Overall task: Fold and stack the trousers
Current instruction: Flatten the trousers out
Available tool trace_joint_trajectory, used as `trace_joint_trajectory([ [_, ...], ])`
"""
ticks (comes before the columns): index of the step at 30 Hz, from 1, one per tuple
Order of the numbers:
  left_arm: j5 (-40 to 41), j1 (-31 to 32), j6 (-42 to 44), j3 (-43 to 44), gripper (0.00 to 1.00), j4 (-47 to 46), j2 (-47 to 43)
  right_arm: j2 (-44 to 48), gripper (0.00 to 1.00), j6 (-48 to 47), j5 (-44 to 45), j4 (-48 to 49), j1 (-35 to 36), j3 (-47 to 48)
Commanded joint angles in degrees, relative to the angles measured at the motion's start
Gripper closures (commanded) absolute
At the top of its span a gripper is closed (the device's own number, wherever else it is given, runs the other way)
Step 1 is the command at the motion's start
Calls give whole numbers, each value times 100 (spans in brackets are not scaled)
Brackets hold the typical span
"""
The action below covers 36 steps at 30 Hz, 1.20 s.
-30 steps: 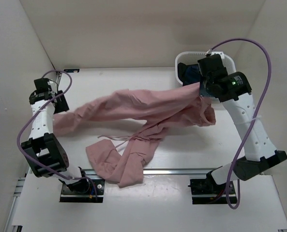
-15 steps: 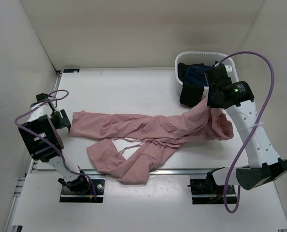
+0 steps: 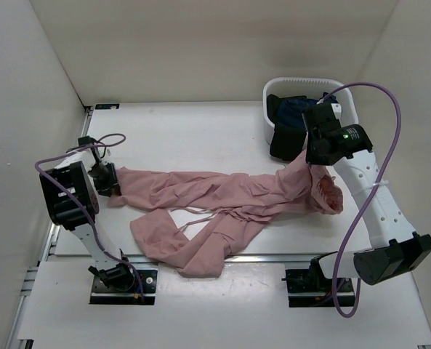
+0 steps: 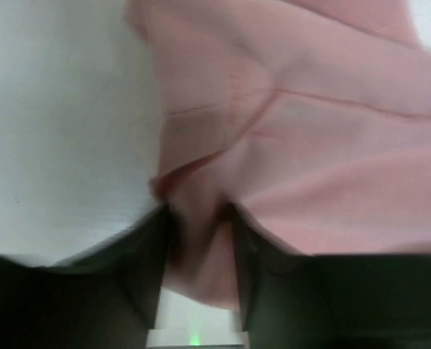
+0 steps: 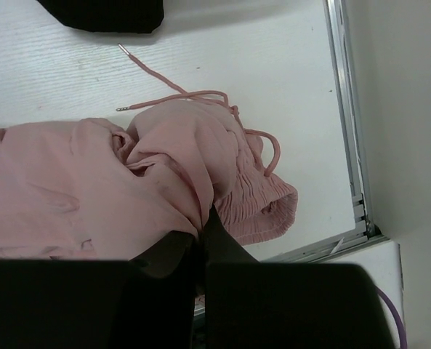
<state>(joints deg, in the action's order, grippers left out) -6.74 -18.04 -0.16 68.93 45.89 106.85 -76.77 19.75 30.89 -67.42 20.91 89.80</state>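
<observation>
The dusty-pink trousers (image 3: 222, 193) lie stretched left to right across the white table, with one leg folded toward the near edge (image 3: 179, 251). My left gripper (image 3: 110, 183) sits at the left leg end. In the left wrist view it (image 4: 198, 240) is shut on a fold of the pink fabric (image 4: 309, 145). My right gripper (image 3: 307, 156) holds the other end, high above the table. In the right wrist view it (image 5: 203, 231) pinches the cloth beside the gathered waistband (image 5: 262, 207). The drawstring (image 5: 179, 83) trails on the table.
A white basket (image 3: 302, 81) with dark garments (image 3: 291, 109) stands at the back right, one dark piece (image 3: 284, 142) hanging over its front just behind my right gripper. A metal rail (image 3: 273, 256) runs along the near edge. White walls close in on three sides.
The trousers came down from a raised stretch to lie on the table. My left gripper moved right to the leg end and closed on it. The right arm sank slightly.
</observation>
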Motion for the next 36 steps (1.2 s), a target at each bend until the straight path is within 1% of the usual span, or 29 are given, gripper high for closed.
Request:
trace_joint_trajectory([
  [1, 252, -68, 16, -546, 84, 174, 249, 110, 100, 108, 310, 54, -60, 231],
  [2, 305, -68, 16, -547, 86, 236, 179, 171, 100, 108, 390, 53, -60, 370],
  [3, 383, -146, 16, -547, 86, 297, 83, 232, 100, 108, 478, 1, -121, 433],
  [4, 454, -338, 16, -547, 86, 367, -223, 233, 100, 160, 566, 1, -122, 511],
  [6, 682, -664, 16, -206, 86, 455, -628, 355, 100, 161, 908, -270, -122, 810],
  [8, 1024, -1137, 16, 215, 86, 657, -1180, 486, 100, 222, 1181, -473, -122, 1047],
  [9, 1104, -1262, 16, 705, 86, 728, -1323, 540, 100, 222, 1278, -605, -122, 1048],
  [11, 1158, -1543, 16, 1182, 86, 894, -1630, 706, 100, 170, 1419, -675, -122, 987],
  [12, 1158, -1544, 16, 1550, 86, 948, -1632, 708, 100, 170, 1498, -676, -122, 935],
  [14, 1237, -1544, 16, 1825, 86, 1027, -1632, 778, 100, 118, 1498, -528, -122, 820],
  [15, 1237, -1544, 16, 2113, 86, 1167, -1458, 778, 100, -5, 1403, -414, -174, 742],
  [16, 1237, -1544, 16, 2281, 86, 1272, -1317, 717, 100, -110, 1315, -91, -175, 741],
  [17, 1237, -1544, 16, 2466, 86, 1413, -1142, 542, 100, -346, 1253, 87, -262, 741],
  [18, 1158, -1544, 16, 2685, 86, 1562, -757, 419, 100, -462, 1200, 254, -323, 793],
  [19, 1158, -1544, 16, 3183, 86, 1859, -544, 52, 100, -524, 1113, 395, -542, 941],
  [20, 1097, -1544, 16, 3458, 86, 2001, -333, -169, 100, -525, 720, 396, -692, 1160],
  [21, 1096, -1544, 16, 3748, 86, 2151, 60, -380, 100, -525, 499, 396, -980, 1432],
  [22, 1035, -1544, 16, 4404, 86, 2326, 247, -739, 100, -525, 305, 239, -1114, 1992],
  [23, 1035, -1544, 16, 4741, 86, 2737, 432, -847, 100, -472, 103, 160, -1219, 2232],
  [24, 1035, -1492, 16, 5049, 86, 2941, 686, -848, 100, -420, -256, 159, -1360, 2374],
  [25, 1104, -1492, 16, 5165, 86, 2943, 688, -752, 100, -419, -372, 159, -1361, 2306],
  [27, 1158, -1492, 16, 4817, 86, 2778, 461, -446, 100, -419, -531, 281, -1423, 1895],
  [28, 1227, -1492, 16, 4266, 86, 2698, 173, -52, 100, -419, -662, 343, -1423, 1283],
  [30, 1228, -1492, 16, 3657, 86, 2435, -136, 545, 100, -419, -1075, 457, -1423, 665],
  [31, 1228, -1492, 16, 3219, 86, 2373, -364, 706, 100, -419, -1199, 458, -1423, 209],
  [33, 1176, -1492, 16, 3101, 86, 2320, -428, 996, 100, -489, -1418, 405, -1423, -75],
  [34, 1114, -1439, 16, 3101, 86, 2319, -332, 998, 100, -550, -1420, 405, -1423, -129],
  [35, 1062, -1439, 16, 3370, 86, 2319, -209, 998, 100, -603, -1420, 353, -1423, -129],
  [36, 1061, -1352, 16, 3599, 86, 2319, -52, 728, 100, -656, -1420, 352, -1423, -16],
])
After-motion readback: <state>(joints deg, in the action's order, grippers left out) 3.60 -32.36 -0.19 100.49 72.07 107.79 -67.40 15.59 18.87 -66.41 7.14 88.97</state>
